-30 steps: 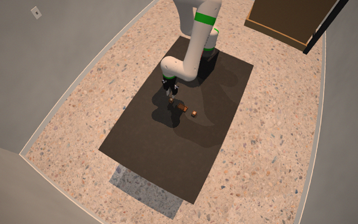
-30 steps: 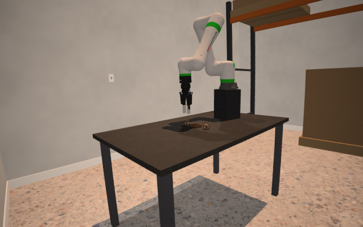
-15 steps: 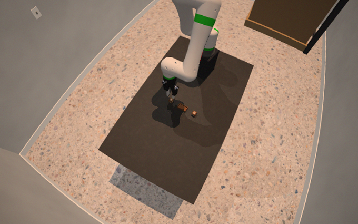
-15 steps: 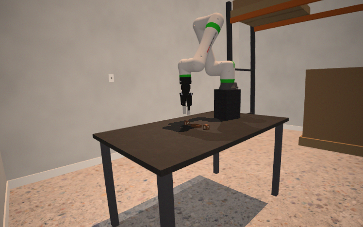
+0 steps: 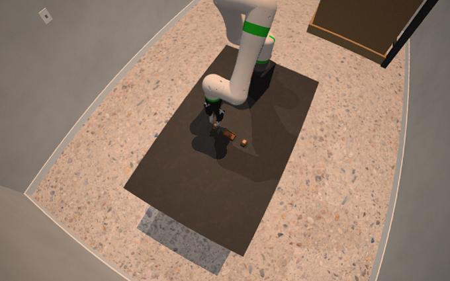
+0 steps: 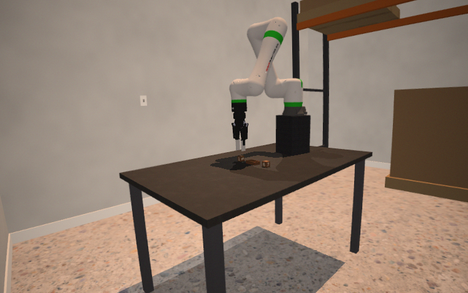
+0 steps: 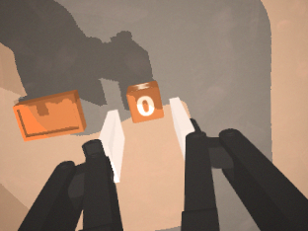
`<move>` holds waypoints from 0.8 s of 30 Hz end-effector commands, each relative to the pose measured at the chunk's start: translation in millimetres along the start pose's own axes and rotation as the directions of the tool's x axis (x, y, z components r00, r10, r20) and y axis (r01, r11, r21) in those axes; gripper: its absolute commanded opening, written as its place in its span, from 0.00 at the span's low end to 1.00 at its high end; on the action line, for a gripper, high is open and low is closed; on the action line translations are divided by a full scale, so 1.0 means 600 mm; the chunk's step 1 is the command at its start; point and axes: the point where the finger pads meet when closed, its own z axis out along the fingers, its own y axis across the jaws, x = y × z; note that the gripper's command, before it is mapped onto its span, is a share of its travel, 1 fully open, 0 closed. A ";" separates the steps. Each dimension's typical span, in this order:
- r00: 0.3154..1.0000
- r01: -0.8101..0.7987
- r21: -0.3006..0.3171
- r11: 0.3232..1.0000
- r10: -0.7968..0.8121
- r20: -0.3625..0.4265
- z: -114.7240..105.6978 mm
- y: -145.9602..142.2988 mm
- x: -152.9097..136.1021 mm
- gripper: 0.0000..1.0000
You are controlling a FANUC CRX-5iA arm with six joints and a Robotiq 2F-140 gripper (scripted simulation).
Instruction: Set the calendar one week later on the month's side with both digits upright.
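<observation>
A small orange cube showing a white 0 stands on the dark table, outside the tray; it also shows in the top and exterior views. The orange tray lies flat and empty just beside it. A second cube stands on the table on the tray's other side. My gripper hangs pointing down a little above the 0 cube. Its fingers are partly open, a bit wider than the cube, with nothing between them.
The arm's black pedestal stands on the table behind the tray. A shelf rack post rises behind the table, and a large brown box stands on the floor to the right.
</observation>
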 end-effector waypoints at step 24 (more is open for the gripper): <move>1.000 0.000 0.000 1.000 0.000 0.000 0.040 0.000 0.001 0.29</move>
